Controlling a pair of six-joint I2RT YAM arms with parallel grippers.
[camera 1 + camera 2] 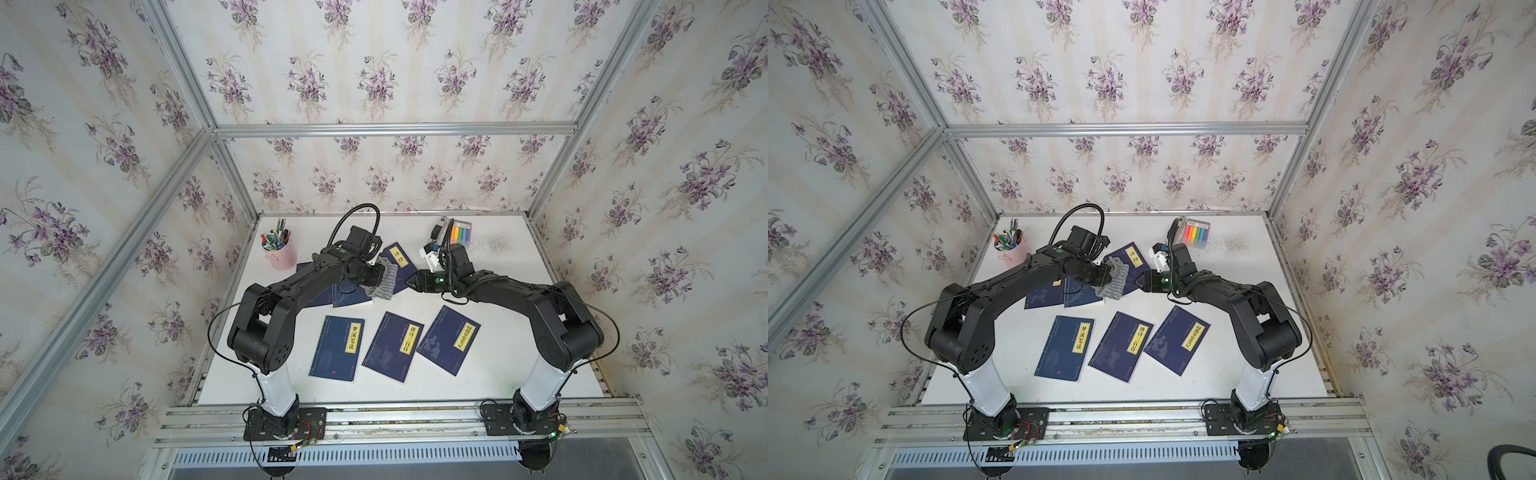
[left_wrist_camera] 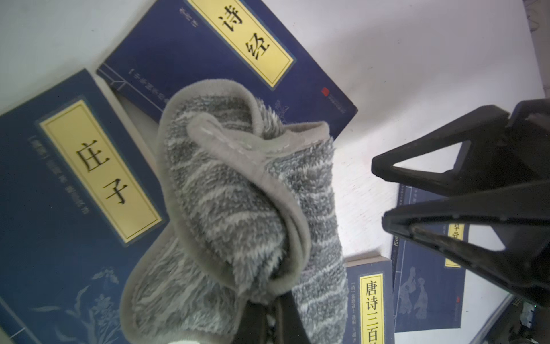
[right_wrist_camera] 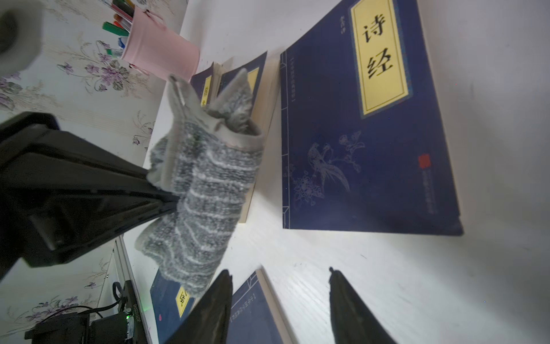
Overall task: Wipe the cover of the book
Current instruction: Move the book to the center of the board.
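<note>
**A:** Where is the book (image 3: 357, 149)?

**B:** It lies flat near the middle of the far edge of the surface (image 1: 498, 382), just beside a neighbouring book (image 2: 59, 208). The left pincer (image 2: 276, 312) is clamped tight on a bunched grey cloth (image 2: 238, 208), which hangs over the seam between the two.

**A:** And the right pincer (image 3: 279, 271)?

**B:** Partly spread, holding nothing, near the book's corner.

**A:** What could go wrong?

**B:** Nothing pins the book, so a wipe could shove it across the smooth surface or into its neighbour. Bunched like that, the cloth may touch only a strip. The pincers are also close enough to clash.
</note>
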